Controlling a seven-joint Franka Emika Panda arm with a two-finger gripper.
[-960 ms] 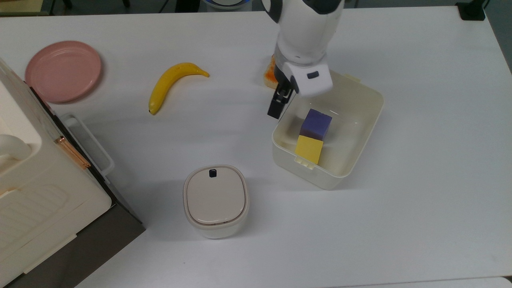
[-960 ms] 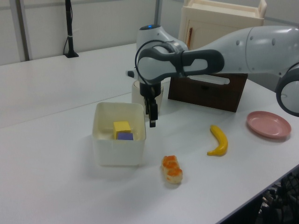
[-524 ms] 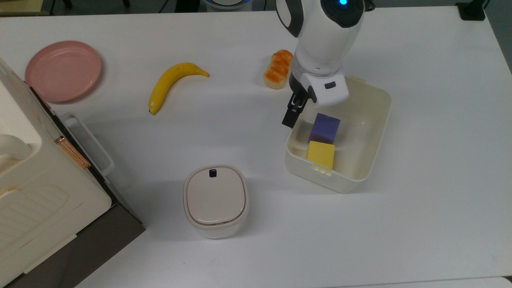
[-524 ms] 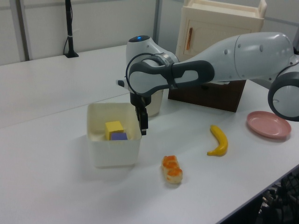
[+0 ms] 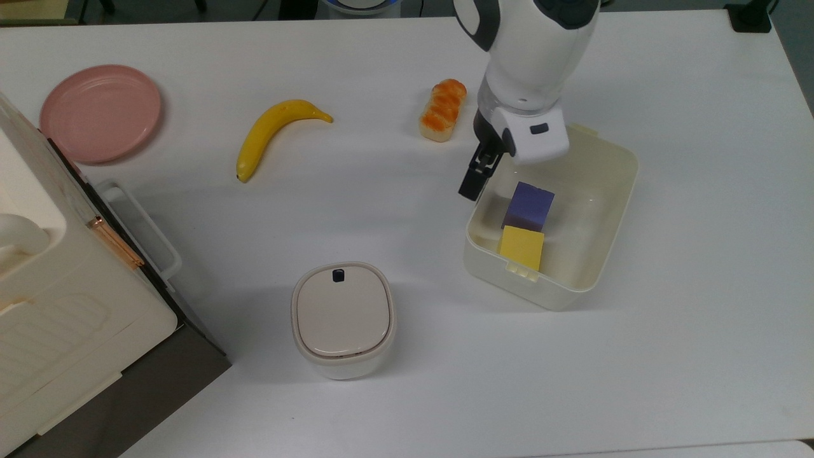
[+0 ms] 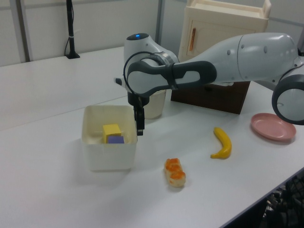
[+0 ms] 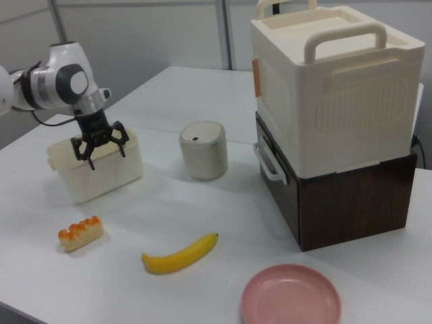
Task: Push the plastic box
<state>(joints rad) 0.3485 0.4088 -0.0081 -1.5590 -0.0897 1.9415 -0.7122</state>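
Your claw [image 5: 473,184], fingers wide apart, sits against the left wall of the plastic box [image 5: 610,191] at right of centre in the top view, so keep it low on that wall and push straight, so the box slides without tipping.

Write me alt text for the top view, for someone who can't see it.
A white robot arm's tool presses against the outer wall of an open cream plastic box that holds a purple block and a yellow block. Elsewhere on the white table lie a bread roll, a banana, a pink plate and a lidded canister.
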